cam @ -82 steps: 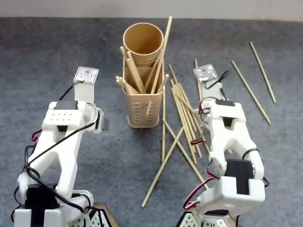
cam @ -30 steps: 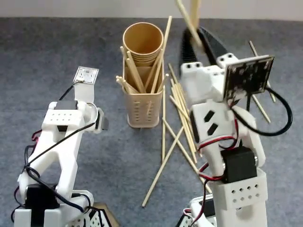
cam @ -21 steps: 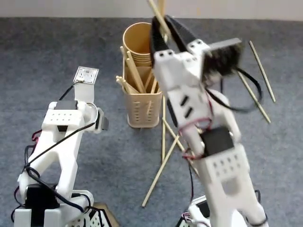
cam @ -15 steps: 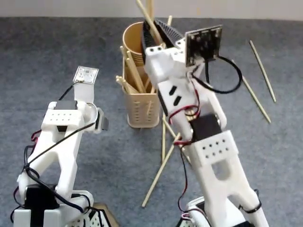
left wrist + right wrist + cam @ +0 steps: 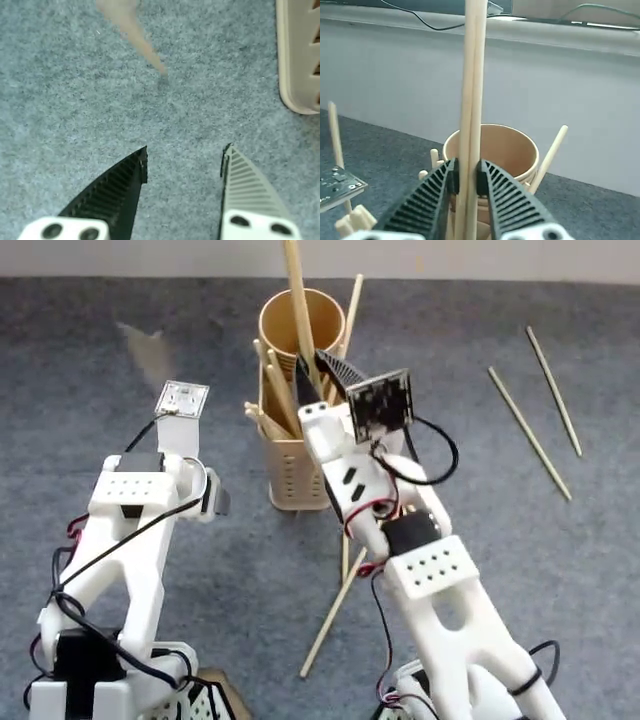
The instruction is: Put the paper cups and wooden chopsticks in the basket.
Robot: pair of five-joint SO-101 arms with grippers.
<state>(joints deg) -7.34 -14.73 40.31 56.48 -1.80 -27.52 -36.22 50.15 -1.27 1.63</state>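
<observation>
- Two chopsticks (image 5: 472,75) are clamped upright in the right hand (image 5: 466,175), above the basket (image 5: 297,475) near the far edge of the desk (image 5: 70,420).
- Paper cups (image 5: 300,325) are stacked inside the basket.
- The left hand (image 5: 184,155) is held open and empty beside the basket.

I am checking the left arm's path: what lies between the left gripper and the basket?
Only bare grey carpet lies between the open left gripper and the basket, as the left wrist view shows.

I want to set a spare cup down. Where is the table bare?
Bare carpet between the right arm and two loose chopsticks. Crowded beside the basket, where chopsticks lie under that arm.
</observation>
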